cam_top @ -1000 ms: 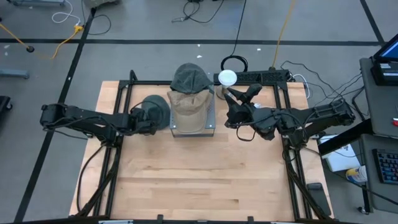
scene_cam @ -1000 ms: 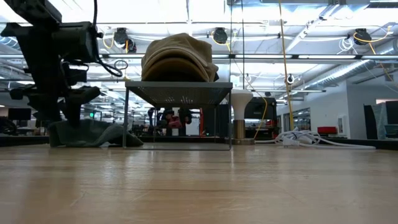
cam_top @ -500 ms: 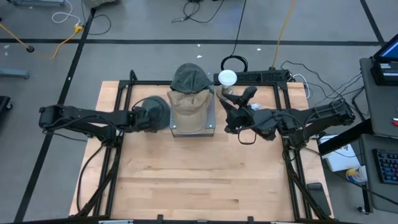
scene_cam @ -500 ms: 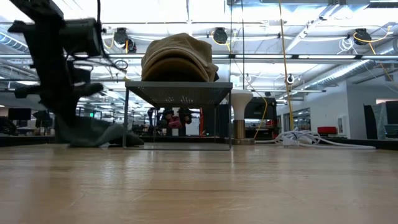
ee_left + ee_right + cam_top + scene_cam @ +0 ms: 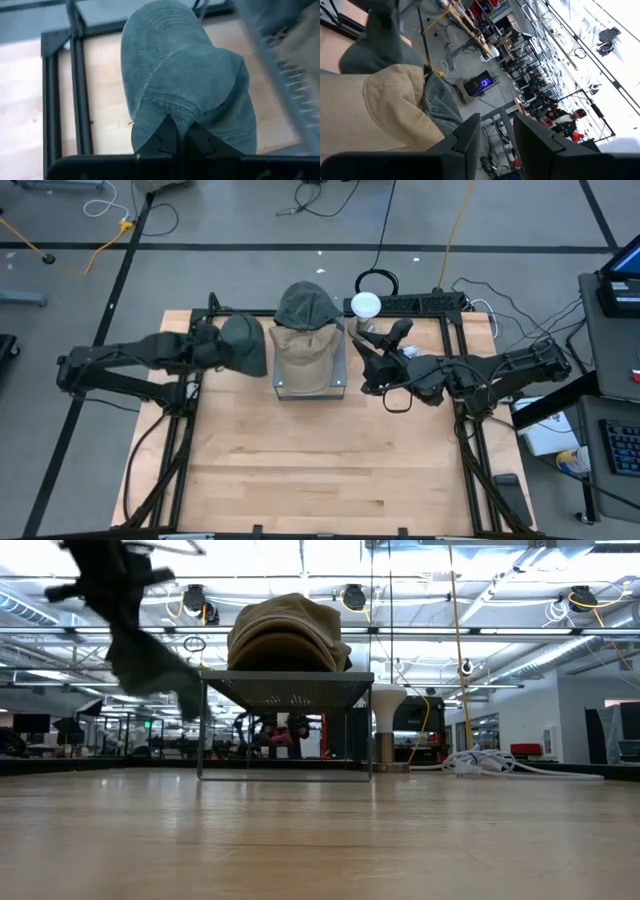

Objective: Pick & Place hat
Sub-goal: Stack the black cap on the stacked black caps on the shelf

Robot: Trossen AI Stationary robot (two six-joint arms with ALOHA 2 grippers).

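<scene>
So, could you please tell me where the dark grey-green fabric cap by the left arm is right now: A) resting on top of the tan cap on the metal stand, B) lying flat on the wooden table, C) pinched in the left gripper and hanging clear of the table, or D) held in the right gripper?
C: the left gripper is shut on the dark grey-green fabric cap, which hangs above the wooden table in the low view.

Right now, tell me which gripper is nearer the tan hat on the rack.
Right. The right gripper sits open just beside the tan hat; the left gripper is farther off, shut on the grey-green hat.
</scene>
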